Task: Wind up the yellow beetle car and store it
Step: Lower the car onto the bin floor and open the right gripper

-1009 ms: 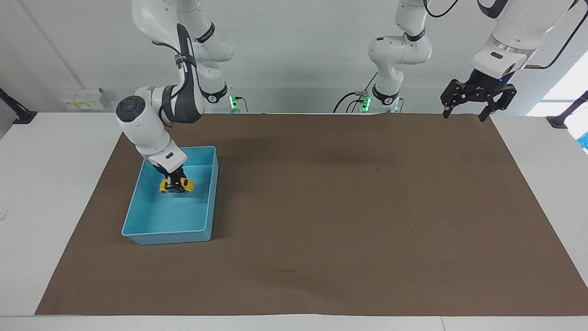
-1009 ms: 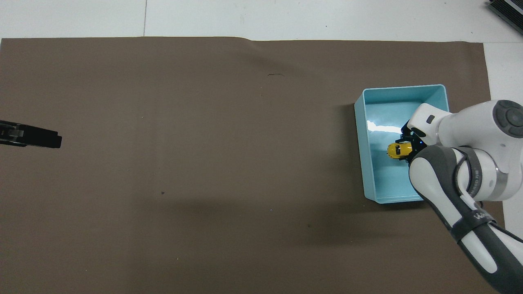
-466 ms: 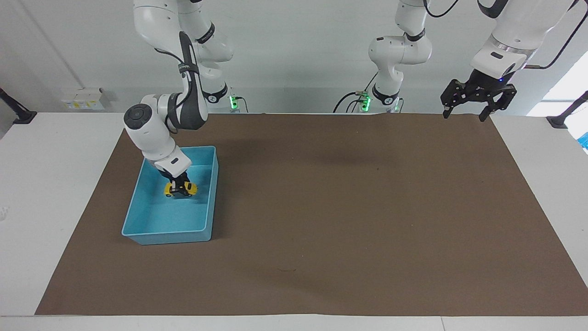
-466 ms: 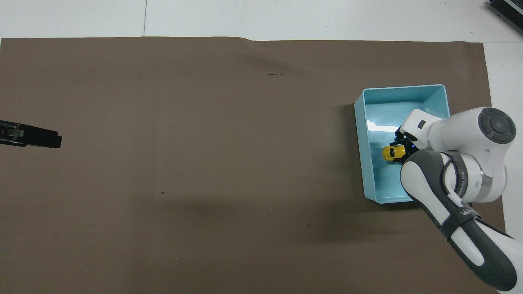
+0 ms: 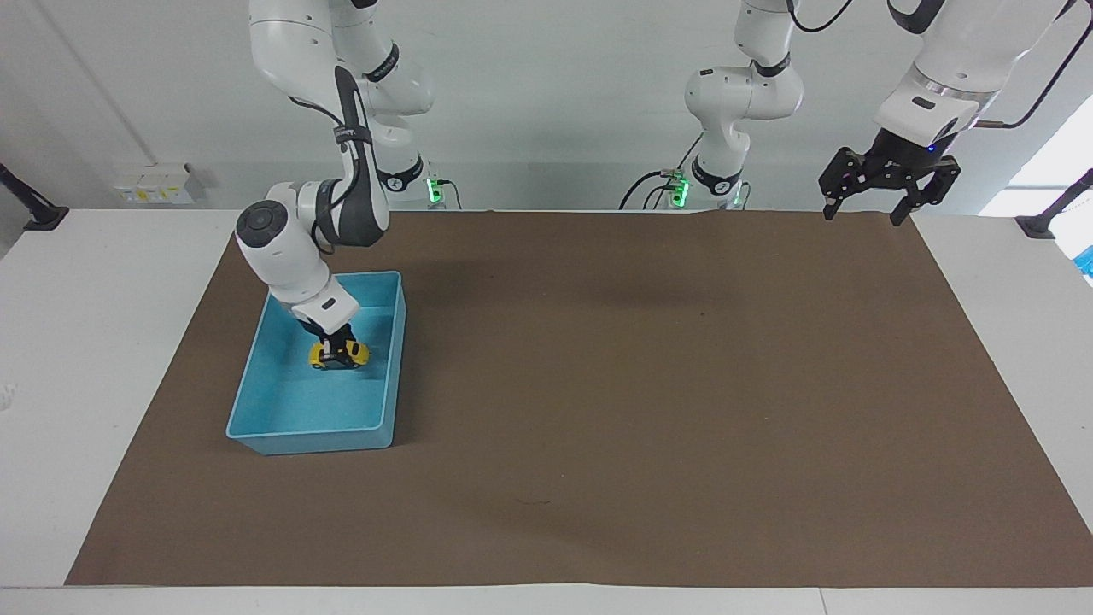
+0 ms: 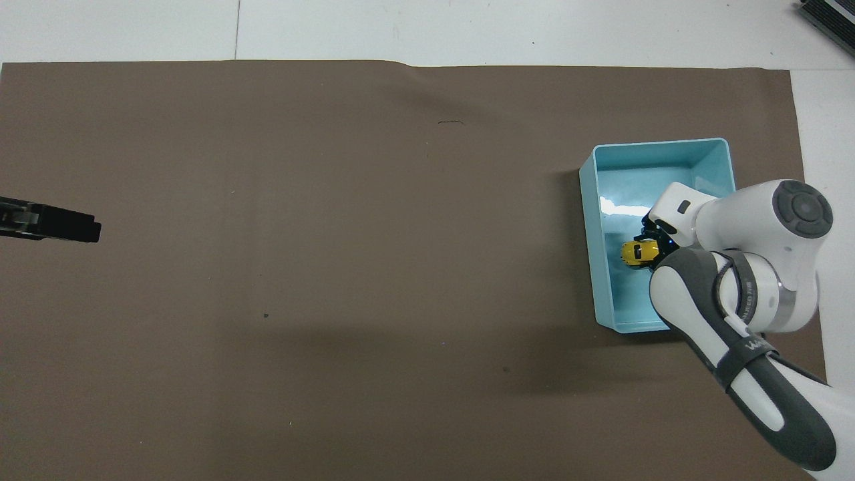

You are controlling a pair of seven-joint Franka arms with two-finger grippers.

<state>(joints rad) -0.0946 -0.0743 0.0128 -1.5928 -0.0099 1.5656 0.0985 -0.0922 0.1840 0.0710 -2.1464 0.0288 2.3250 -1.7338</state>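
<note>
The yellow beetle car is low inside the light blue bin, near the wall that faces the table's middle. My right gripper reaches down into the bin and is shut on the car. I cannot tell whether the car's wheels touch the bin floor. My left gripper waits open and empty, raised over the mat's edge at the left arm's end of the table.
The bin stands on a brown mat toward the right arm's end of the table. White table surface borders the mat. The right arm's elbow overhangs the bin's nearer part.
The right gripper has carried the car lower into the bin and a little toward the table's middle. The left arm has not moved.
</note>
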